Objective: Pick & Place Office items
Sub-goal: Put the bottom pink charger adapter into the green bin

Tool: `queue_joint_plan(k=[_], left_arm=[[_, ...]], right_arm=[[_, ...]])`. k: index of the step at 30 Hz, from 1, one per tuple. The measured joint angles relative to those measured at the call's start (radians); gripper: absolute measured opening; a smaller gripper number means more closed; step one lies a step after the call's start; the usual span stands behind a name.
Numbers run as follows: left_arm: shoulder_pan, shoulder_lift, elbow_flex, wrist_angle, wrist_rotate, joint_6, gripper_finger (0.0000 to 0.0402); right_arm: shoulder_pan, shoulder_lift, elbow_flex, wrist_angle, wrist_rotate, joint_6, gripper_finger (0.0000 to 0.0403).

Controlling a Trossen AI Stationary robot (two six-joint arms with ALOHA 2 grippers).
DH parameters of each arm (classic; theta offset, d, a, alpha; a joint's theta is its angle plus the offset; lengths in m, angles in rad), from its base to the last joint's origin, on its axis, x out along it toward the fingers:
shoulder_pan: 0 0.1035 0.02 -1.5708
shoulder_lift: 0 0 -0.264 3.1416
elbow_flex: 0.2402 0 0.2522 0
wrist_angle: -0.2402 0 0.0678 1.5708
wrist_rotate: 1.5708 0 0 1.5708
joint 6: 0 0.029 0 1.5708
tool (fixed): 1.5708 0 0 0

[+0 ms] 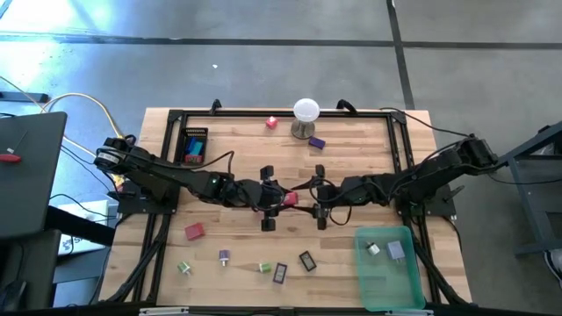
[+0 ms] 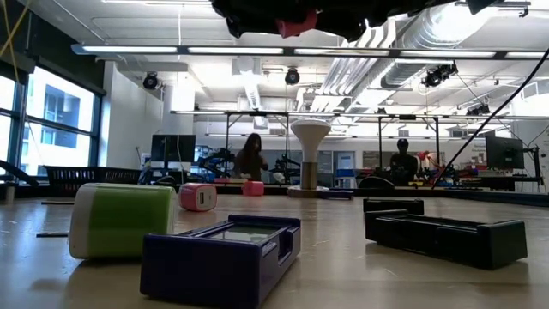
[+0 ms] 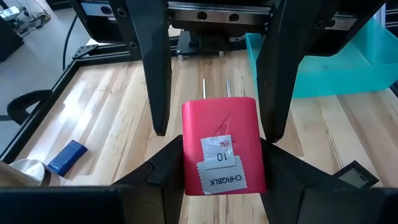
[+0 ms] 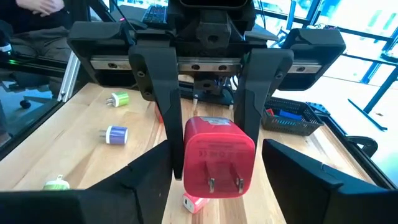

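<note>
Handover mid-table, above wood: red charger (image 1: pixel 289 199) clamped in left gripper (image 1: pixel 270 197). Right gripper (image 1: pixel 314 198) faces it, fingers apart around charger. Next: right closes, left releases, carry to teal bin (image 1: pixel 390 279).

In the low view we see both grippers and the red charger (image 2: pixel 296 23) cut off by the top edge; two distant people (image 2: pixel 251 158) are too blurred to make out.

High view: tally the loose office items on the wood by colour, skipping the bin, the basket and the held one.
pink items: 2
purple items: 3
green items: 2
black item: 1
Total: 8
</note>
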Motion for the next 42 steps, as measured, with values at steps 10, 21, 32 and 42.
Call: queue_joint_plan(k=[10,21,32,42], left_arm=[[0.0,0.0,0.0,-0.002,0.002,0.0,0.0154],[0.0,0.0,-0.001,-0.003,-0.001,-0.002,0.0154],[-0.017,0.012,-0.001,-0.006,-0.057,-0.041,0.0176],[-0.055,0.017,-0.001,-0.001,-0.13,-0.045,0.0177]], right_arm=[[-0.006,0.004,0.0,-0.001,-0.053,-0.004,0.0149],[-0.007,0.004,0.0,-0.006,-0.068,0.0,0.014],[-0.007,0.006,0.0,-0.03,-0.073,-0.004,0.014],[0.019,0.005,0.0,-0.069,0.026,0.007,0.014]])
